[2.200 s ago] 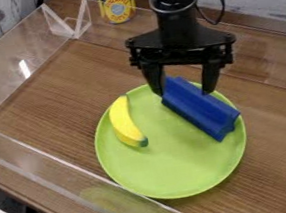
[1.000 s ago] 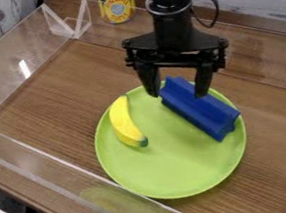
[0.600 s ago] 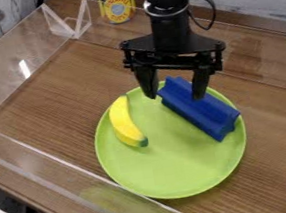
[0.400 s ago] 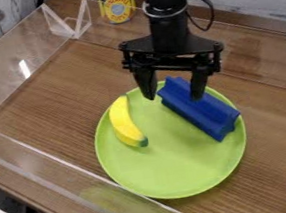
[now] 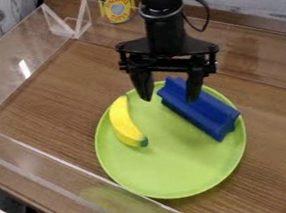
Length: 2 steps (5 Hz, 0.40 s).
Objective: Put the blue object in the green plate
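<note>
The blue object [image 5: 203, 110], a long dark blue block, lies on the right half of the green plate [image 5: 169, 170]. My gripper [image 5: 167, 87] hangs open just above the block's far end, its black fingers spread wide and nothing between them. One finger stands in front of the block's upper right corner and hides a little of it. The block rests on the plate by itself, free of the fingers.
A yellow banana [image 5: 126, 124] lies on the left part of the plate. Clear plastic walls [image 5: 33, 160] enclose the wooden table. A small jar with a yellow label [image 5: 117, 6] stands at the back, beside a clear stand [image 5: 69, 21].
The open gripper has risen and drifted slightly left and away from the blue block, which stays put on the plate.
</note>
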Tool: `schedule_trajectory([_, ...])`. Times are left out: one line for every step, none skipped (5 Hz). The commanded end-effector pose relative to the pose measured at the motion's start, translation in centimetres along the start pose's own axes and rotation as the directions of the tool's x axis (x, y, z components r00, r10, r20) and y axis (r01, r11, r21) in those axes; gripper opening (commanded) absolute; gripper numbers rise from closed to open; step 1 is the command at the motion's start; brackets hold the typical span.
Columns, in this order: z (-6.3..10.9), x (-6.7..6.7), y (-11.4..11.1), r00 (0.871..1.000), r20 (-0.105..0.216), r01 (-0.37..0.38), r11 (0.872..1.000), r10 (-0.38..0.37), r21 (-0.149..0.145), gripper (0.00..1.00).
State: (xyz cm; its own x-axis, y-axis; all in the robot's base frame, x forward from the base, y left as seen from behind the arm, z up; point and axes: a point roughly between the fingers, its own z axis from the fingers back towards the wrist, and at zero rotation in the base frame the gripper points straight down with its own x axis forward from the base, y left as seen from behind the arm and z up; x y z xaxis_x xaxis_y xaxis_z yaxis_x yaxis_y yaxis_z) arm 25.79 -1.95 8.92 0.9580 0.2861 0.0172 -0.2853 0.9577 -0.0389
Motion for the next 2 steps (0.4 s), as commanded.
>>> schedule_trajectory([1.3,1.1,-0.05,0.999,0.044,-0.001,1.0,0.002,-0.019,1.0])
schedule_trajectory([1.33,1.16,0.16,0.999,0.038,0.003,1.0,-0.002,-0.021,1.0])
